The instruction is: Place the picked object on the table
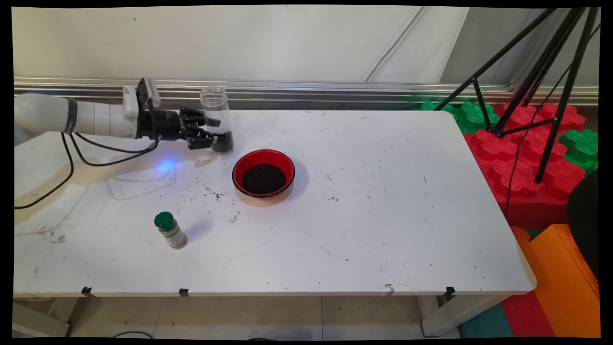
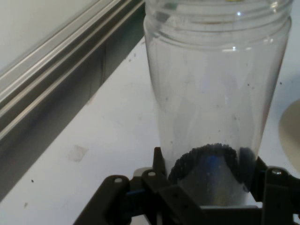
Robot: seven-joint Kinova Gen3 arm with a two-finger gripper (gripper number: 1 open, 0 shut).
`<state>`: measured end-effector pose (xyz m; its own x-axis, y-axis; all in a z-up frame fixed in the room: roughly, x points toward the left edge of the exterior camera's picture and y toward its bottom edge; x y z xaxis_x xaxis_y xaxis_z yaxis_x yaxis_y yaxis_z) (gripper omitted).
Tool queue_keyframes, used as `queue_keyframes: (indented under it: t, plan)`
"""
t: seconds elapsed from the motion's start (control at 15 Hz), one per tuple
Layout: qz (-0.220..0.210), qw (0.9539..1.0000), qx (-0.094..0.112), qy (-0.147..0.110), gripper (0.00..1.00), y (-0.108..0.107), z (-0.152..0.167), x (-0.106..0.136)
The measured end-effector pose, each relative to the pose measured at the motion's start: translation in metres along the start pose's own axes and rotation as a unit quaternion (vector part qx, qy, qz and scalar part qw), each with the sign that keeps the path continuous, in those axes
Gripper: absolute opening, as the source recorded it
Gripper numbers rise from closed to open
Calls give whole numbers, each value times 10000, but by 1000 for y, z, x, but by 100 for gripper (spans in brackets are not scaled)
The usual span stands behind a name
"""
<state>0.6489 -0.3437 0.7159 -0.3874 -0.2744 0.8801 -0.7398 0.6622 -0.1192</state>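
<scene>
The black two-finger gripper (image 1: 210, 134) clamps an upright clear plastic jar (image 1: 216, 117) holding dark grains, near the white table's (image 1: 383, 230) far-left edge. A red bowl of dark grains (image 1: 263, 173) sits just beside it; a green-capped spice bottle (image 1: 170, 230) stands toward the near edge.

I'm working in a robotics lab. Far from my end effector (image 1: 210, 132) stand a black tripod (image 1: 536, 72) and foam floor mats (image 1: 527, 158), past the scuffed white worktop (image 1: 383, 230).

You're looking at a white tubular arm (image 1: 72, 117) wearing a dark band, black cables (image 1: 72, 163) drooping beneath, a white bracket at the wrist, ending in a black linkage claw (image 1: 210, 132).
</scene>
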Motion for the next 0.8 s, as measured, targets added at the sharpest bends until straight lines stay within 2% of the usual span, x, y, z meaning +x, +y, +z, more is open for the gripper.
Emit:
queue_keyframes:
  t: [0.6, 0.67, 0.8]
  plan:
    - [6, 9999, -47, -98, 0, 5, -1, -23]
    - [5, 9999, -58, -110, 100, 6, -1, -25]
    - [11, 9999, -65, -114, 100, 6, -3, -28]
